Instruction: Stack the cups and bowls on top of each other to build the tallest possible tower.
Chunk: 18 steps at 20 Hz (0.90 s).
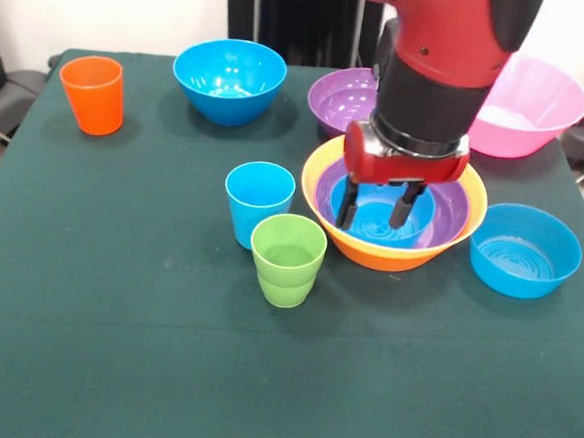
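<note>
My end effector [378, 207] hangs open, empty, above the nested blue bowl [380, 217] — I'd lift straight up, avoiding the rim.

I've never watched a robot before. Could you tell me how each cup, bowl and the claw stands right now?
Orange cup: upright, alone.
Light blue cup: upright, empty.
Green cup: upright, empty.
Orange-yellow bowl: holds a purple bowl, blue bowl inside that.
Other blue bowls: upright, separate.
Second purple bowl: upright.
Pink bowl: upright.
Gripper: open, above the nested bowls.
</note>
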Each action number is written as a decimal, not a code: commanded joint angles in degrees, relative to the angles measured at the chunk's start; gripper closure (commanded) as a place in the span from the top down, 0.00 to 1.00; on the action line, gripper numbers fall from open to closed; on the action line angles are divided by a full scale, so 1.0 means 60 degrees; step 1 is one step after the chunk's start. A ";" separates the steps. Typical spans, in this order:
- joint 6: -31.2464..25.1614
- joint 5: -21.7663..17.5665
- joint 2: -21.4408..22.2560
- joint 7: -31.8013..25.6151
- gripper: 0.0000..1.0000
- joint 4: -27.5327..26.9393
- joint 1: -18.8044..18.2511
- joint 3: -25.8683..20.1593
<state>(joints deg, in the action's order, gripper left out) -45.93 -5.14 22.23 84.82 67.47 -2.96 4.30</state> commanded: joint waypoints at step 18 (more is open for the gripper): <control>-0.0635 0.0730 -0.1445 0.1776 1.00 -0.1047 0.0132 -0.0678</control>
<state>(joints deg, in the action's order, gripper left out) -48.09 -2.55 19.73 85.20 62.70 -2.25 4.79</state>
